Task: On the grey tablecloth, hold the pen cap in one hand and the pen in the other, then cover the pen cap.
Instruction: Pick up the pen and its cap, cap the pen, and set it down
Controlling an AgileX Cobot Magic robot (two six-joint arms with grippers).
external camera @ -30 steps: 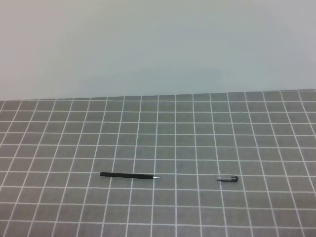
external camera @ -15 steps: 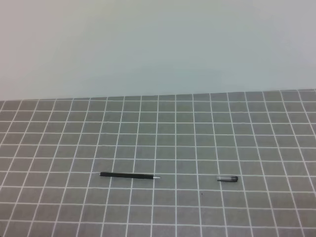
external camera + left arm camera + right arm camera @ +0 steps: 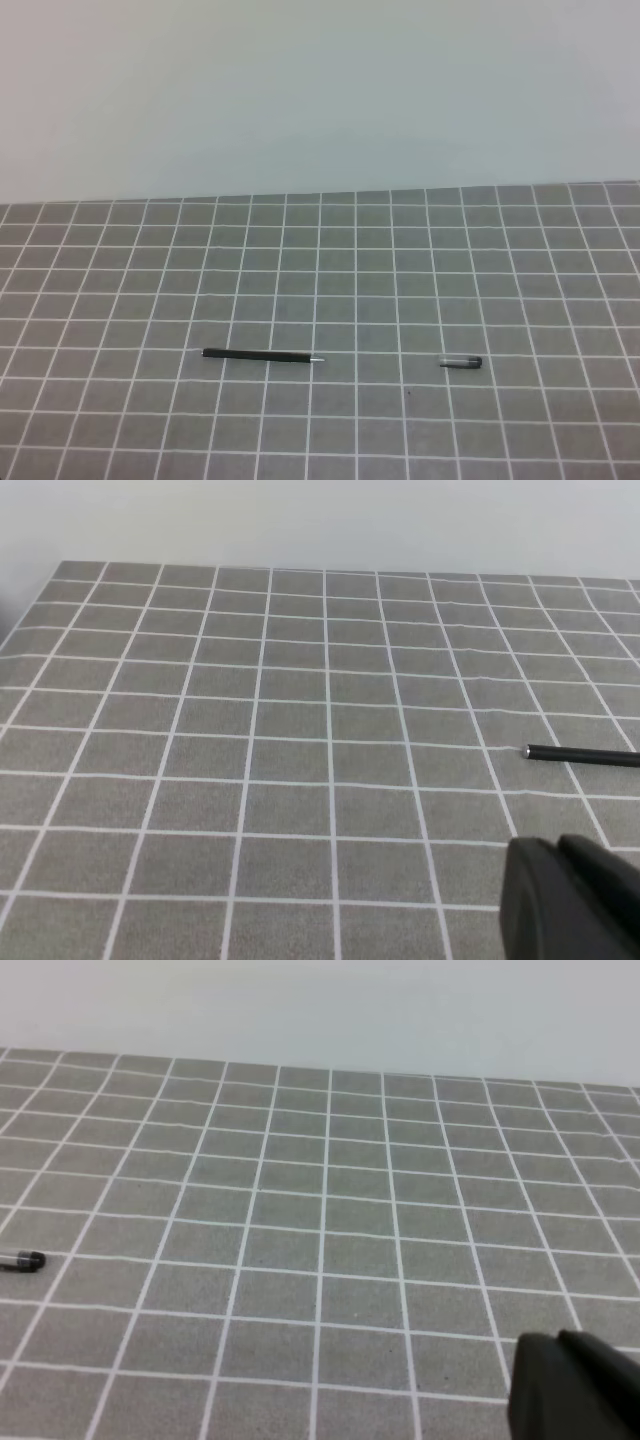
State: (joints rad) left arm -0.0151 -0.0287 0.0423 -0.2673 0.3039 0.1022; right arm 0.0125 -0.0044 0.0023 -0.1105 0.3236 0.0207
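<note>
Lay flat on the grey tablecloth [image 3: 420, 260]: the pen [image 3: 263, 355], stretched left to right in the high view, silvery tip toward the right. Rested well apart from it, further right along nearly the same row of squares: the pen cap [image 3: 461, 362], dark end to the right. Touched neither, and not joined.

Showed only as a dark shape at the lower right corner of the left wrist view: the left gripper [image 3: 572, 900], held above the cloth with jaws together, nothing between them. Entered that same view from the right edge: the blunt end of the pen, near the gripper but clear of it.

Sat likewise at the lower right corner of the right wrist view: the right gripper [image 3: 575, 1388], jaws together and empty. Appeared far off at the left edge there: the cap.
</note>
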